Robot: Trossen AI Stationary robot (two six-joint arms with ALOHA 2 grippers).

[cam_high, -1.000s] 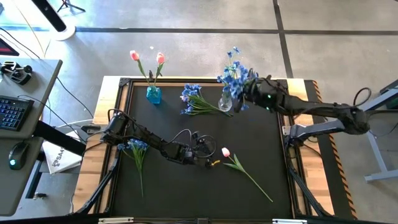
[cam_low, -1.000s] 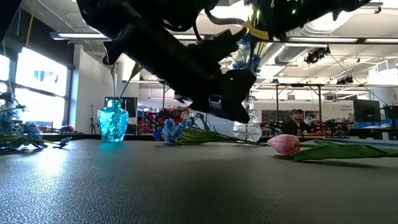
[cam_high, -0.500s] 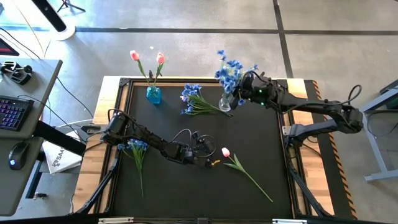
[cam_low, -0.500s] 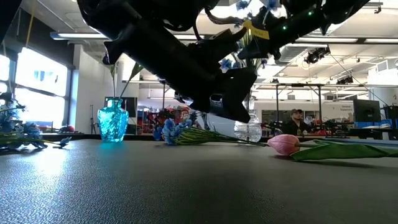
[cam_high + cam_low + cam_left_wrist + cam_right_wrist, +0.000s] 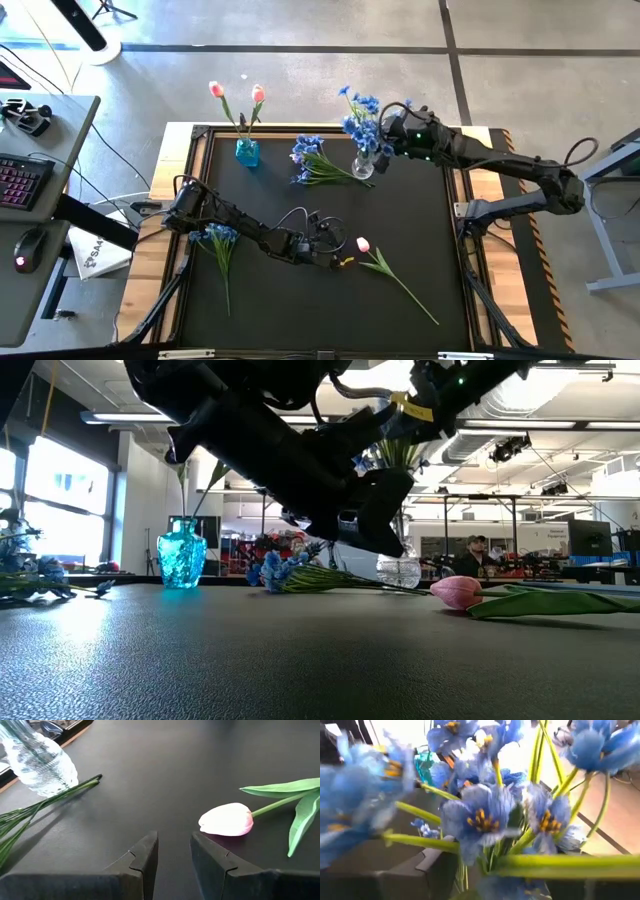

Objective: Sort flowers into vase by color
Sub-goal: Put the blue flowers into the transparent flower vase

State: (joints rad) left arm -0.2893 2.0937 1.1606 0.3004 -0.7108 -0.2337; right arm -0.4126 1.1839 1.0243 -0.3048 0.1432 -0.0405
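Note:
A clear vase [image 5: 362,167] at the far right holds a blue bunch [image 5: 361,110]. My right gripper [image 5: 392,138] hovers open just right of those blossoms [image 5: 480,817], which fill its wrist view. A blue vase [image 5: 247,152] at the far left holds two pink tulips [image 5: 258,94]. Another blue bunch [image 5: 310,158] lies flat between the vases. A third [image 5: 220,236] lies at the left. A pink tulip [image 5: 363,244] lies on the mat. My left gripper [image 5: 174,855] stands open just left of its head [image 5: 227,819], low over the mat.
The left arm [image 5: 290,460] stretches low across the mat from the left side. The tulip's stem [image 5: 405,288] and leaves run toward the near right. A desk with keyboard and mouse [image 5: 25,180] stands left of the table. A person [image 5: 478,555] sits far behind.
My right gripper has risen a little and drawn back toward the table's far edge, tipping more level. The blue bunch in the clear vase has swung its blossoms toward the table's left and still touches that gripper.

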